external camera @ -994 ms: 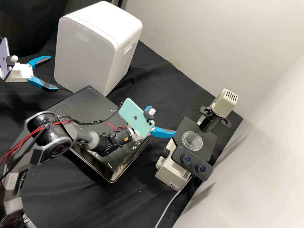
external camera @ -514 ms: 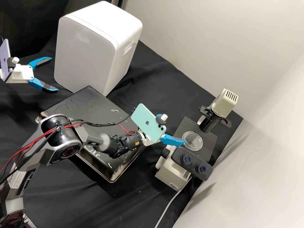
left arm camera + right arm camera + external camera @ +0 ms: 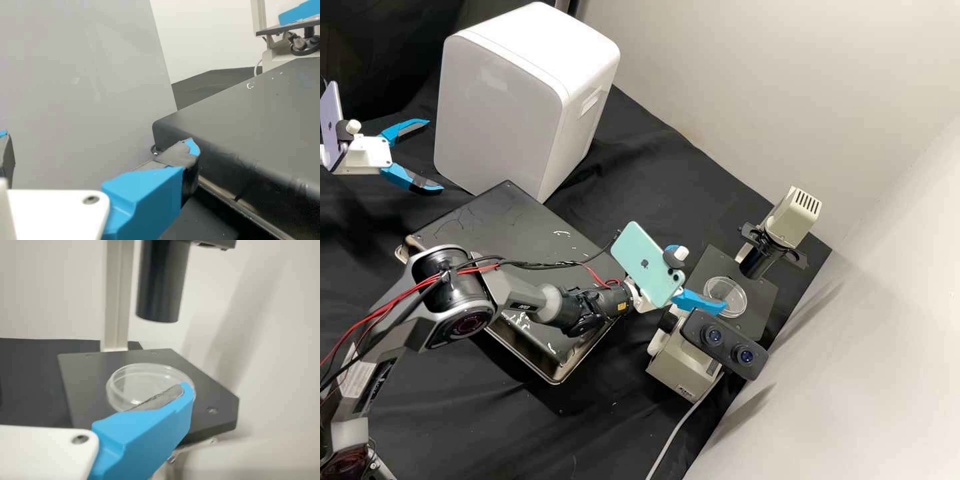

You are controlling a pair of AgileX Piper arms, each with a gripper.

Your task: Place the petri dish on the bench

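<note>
A clear petri dish (image 3: 729,296) (image 3: 142,384) lies on the black stage (image 3: 721,262) of a microscope at the bench's right. My right gripper (image 3: 712,292) is open at the stage. Its visible blue finger (image 3: 150,427) has its tip at the dish's near rim, and a mint phone on the wrist hides the other finger in the high view. The dish rests flat, not lifted. My left gripper (image 3: 433,155) (image 3: 97,142) hangs open far to the left beside the white box, holding nothing.
A tall white box (image 3: 520,93) stands at the back left. A black slab on a metal tray (image 3: 513,227) (image 3: 260,125) lies mid-bench under the right arm. The microscope's eyepieces (image 3: 723,340) and condenser column (image 3: 160,280) crowd the dish. Black cloth covers the bench (image 3: 640,167).
The right arm has stretched rightward from over the slab to the microscope stage, bringing its finger to the dish's rim. The left gripper has barely shifted. The dish has not moved.
</note>
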